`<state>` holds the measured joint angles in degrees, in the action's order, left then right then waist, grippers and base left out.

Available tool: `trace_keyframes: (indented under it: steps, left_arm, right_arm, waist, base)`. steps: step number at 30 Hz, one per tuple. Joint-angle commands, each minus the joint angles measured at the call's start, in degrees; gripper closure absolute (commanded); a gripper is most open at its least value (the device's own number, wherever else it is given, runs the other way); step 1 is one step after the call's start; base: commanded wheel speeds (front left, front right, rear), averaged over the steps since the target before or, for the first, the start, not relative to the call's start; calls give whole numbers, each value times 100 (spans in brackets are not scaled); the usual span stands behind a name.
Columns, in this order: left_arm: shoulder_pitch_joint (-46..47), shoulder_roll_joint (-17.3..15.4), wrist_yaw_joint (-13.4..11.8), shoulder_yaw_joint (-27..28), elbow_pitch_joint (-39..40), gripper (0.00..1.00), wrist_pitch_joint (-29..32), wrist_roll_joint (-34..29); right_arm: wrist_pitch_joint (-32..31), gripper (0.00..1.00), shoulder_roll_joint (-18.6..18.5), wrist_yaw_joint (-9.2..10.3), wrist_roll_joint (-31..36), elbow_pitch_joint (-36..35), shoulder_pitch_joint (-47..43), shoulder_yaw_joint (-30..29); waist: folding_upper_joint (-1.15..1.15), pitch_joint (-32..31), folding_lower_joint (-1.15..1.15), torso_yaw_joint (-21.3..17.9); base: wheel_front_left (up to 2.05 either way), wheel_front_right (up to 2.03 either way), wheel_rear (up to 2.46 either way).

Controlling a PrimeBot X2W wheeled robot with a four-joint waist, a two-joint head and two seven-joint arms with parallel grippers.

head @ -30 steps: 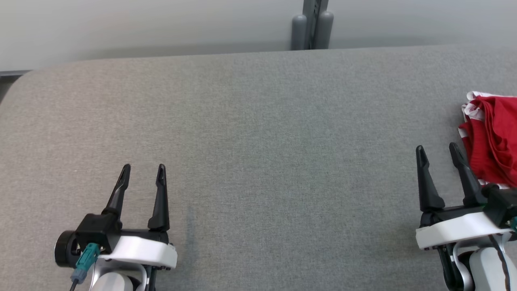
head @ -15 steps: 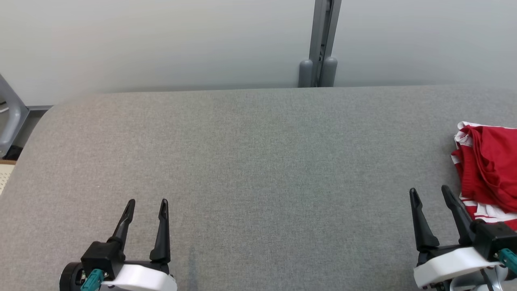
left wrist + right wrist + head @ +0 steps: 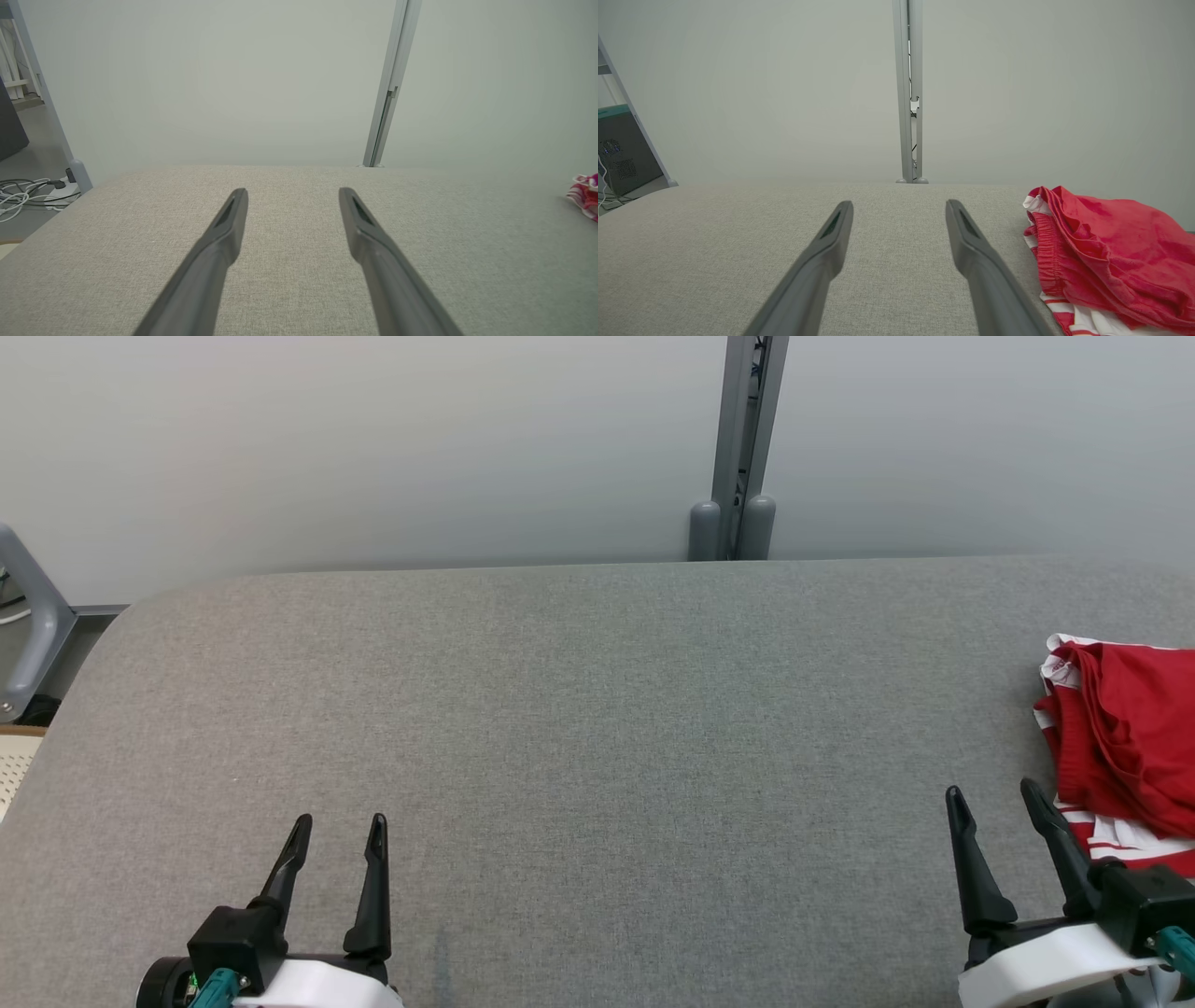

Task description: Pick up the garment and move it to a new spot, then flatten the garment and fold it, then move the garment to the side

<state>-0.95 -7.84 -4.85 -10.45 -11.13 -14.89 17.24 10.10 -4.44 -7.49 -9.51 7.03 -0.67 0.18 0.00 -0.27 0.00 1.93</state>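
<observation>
1. Garment [image 3: 1120, 747]: crumpled red-and-white heap at right end of grey bench [image 3: 597, 709], just right of right claw [image 3: 990, 791], stretched near-to-far.
2. Right claw much the nearer; left claw [image 3: 340, 819] well apart at near left. Both spread open, holding nothing.
3. Cut off by head view's right edge; garment's full extent and kind hard to judge.

I see a crumpled red garment [image 3: 1130, 747] striped white, a grey woven desk [image 3: 597, 728], black fingers [image 3: 372, 896] on my left end effector [image 3: 339, 821] and right end effector [image 3: 991, 791].
</observation>
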Motion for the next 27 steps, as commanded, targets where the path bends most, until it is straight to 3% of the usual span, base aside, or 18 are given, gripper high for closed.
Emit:
trace_keyframes:
  steps: [1, 27]
  left_arm:
    - [-8, -32, 13, 6, -14, 0, -8, 36]
    - [160, -104, -76, -80, -82, 0, -22, 23]
  right_arm:
    - [-24, 0, -12, -1, 46, -38, -64, -26]
    - [-42, 0, 67, -1, 148, -159, -69, -67]
  waist:
    - [0, 1, 0, -1]
    - [0, 99, 0, -11]
  base:
    - [0, 0, 0]
    - [0, 0, 0]
